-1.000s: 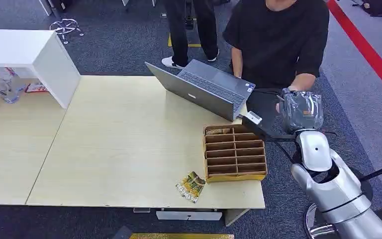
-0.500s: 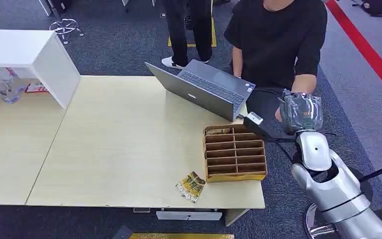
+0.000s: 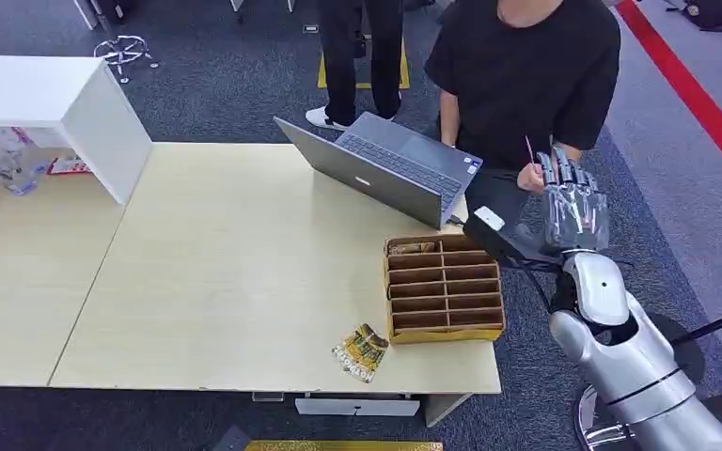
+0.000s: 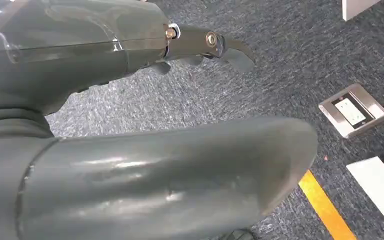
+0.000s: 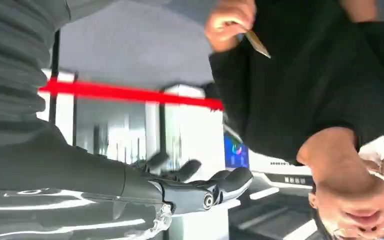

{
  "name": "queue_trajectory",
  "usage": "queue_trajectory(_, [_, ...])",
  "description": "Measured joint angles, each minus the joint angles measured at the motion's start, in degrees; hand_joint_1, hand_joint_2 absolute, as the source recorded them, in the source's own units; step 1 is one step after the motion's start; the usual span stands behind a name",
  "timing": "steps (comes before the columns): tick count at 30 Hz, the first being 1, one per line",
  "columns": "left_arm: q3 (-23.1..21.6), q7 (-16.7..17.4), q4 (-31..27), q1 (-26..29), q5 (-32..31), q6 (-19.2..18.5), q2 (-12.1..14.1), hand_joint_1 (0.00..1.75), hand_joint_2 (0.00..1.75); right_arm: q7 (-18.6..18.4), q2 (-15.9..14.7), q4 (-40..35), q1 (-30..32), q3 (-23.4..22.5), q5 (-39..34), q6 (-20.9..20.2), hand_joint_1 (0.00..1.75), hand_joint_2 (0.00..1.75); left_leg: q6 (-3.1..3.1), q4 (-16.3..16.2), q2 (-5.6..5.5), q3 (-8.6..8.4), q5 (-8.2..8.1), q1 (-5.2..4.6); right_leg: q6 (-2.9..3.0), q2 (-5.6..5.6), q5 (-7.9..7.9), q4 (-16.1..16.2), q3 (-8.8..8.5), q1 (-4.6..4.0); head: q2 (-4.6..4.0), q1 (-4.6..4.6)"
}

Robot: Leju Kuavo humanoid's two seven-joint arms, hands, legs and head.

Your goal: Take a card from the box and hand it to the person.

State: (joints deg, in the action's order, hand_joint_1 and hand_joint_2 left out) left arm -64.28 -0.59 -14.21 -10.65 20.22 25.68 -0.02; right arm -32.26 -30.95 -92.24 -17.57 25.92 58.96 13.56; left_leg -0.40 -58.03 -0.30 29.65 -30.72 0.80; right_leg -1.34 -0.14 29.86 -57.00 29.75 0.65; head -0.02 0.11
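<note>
Right arm (image 3: 620, 348) raised off the table's far corner, hand (image 3: 575, 199) upright, fingers (image 3: 564, 174) extended and apart — holding nothing. Left hand (image 4: 130, 100) hanging low, thumb (image 4: 170, 175) and fingers loosely spread — empty.

1. Table (image 3: 226, 272): pale cream wood grain.
2. Box (image 3: 444, 289): tan brown, with dividers of the same colour.
3. Card packet (image 3: 361, 352): yellow-green, dark print.
4. Laptop (image 3: 385, 169): grey.
5. Person's shirt (image 3: 526, 75): black.
6. Right hand (image 3: 573, 202): dark grey; arm silver.
7. Floor (image 3: 226, 85): dark blue-grey carpet; red stripe (image 3: 691, 94).
8. Card (image 5: 256, 43): tan.
</note>
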Motion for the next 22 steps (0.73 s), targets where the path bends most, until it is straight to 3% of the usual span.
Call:
queue_trajectory(6, [0.2, -0.9, 0.0, 1.0, 1.1, 1.2, 0.0, 0.0, 0.0, 5.8, 2.9, -0.6, 2.2, -1.3, -14.7, 16.6, 0.0, 1.75, 0.0, 0.0, 0.0, 0.01, 0.0, 0.01, 0.0, 0.01, 0.0, 0.0, 0.01, -0.01, 0.0, 0.0])
queue_trajectory(11, [0.4, -1.9, 0.0, 2.3, 2.3, 2.2, 0.0, 0.0, 0.0, 14.6, 7.3, -2.3, 5.8, -1.1, -27.2, 24.9, 0.0, 1.75, 0.0, 0.0, 0.0, 0.01, 0.0, 0.02, 0.02, 0.0, 0.02, 0.0, 0.01, -0.03, 0.0, 0.0])
queue_trajectory(14, [0.6, -2.0, 0.0, 2.9, 2.6, 2.7, 0.0, 0.0, 0.0, 18.1, 10.4, -3.0, 8.1, -0.7, -28.2, 26.1, 0.0, 1.75, 0.0, 0.0, 0.0, 0.01, 0.0, 0.03, 0.02, -0.01, 0.02, 0.0, 0.01, -0.03, 0.0, 0.0])
queue_trajectory(17, [0.6, -2.0, 0.0, 3.2, 2.7, 2.9, 0.1, 0.0, 0.0, 16.8, 12.5, -3.2, 9.7, -0.7, -20.7, 26.2, 0.0, 1.75, 0.0, 0.0, 0.0, 0.01, 0.0, 0.03, 0.02, 0.0, 0.02, 0.0, 0.01, -0.03, 0.0, 0.02])
queue_trajectory(22, [0.7, -2.0, 0.0, 3.4, 3.2, 3.1, 0.1, 0.0, 0.0, 19.0, 16.1, -3.2, 12.2, -0.8, -18.3, 26.2, 0.0, 1.75, 0.0, 0.0, 0.0, 0.01, 0.0, 0.01, 0.01, 0.0, 0.01, 0.0, 0.01, -0.01, 0.0, 0.0])
